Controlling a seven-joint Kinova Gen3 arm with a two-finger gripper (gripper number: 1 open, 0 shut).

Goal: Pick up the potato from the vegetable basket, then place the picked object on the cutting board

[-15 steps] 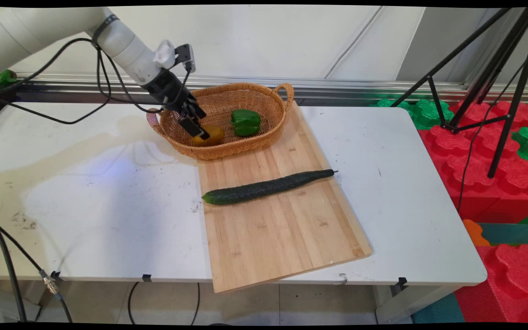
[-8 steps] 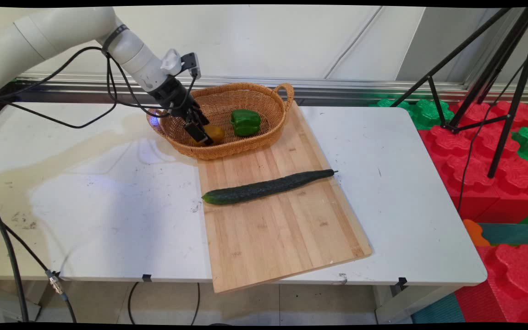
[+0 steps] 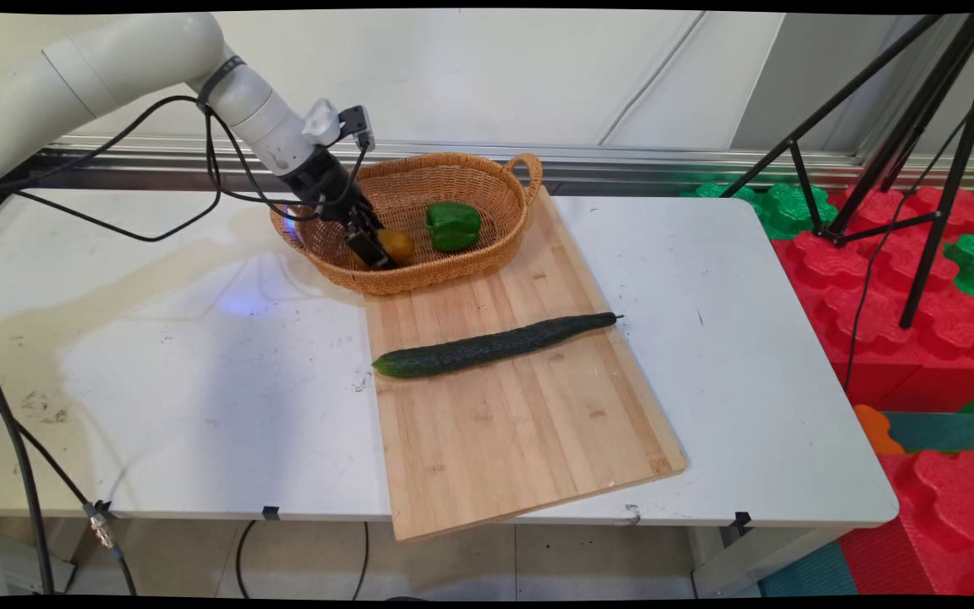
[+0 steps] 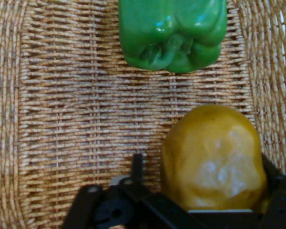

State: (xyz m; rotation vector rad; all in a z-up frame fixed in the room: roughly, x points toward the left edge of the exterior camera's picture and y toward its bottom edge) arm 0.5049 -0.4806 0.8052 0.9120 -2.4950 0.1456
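Inspector: State of the pincer (image 3: 371,250)?
Arm: My pincer is open around the potato (image 4: 213,160) inside the wicker basket (image 3: 487,254).
Inspector: Surroundings?
Arm: Green bell pepper (image 4: 172,33) at potato's 12 o'clock; cucumber (image 3: 491,343) on the cutting board (image 3: 521,431).

basket (image 3: 487,254) wall rings hand (image 3: 373,252), pepper (image 4: 172,33) ahead

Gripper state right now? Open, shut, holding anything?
Gripper: open around the potato, down inside the basket, beside the green pepper.
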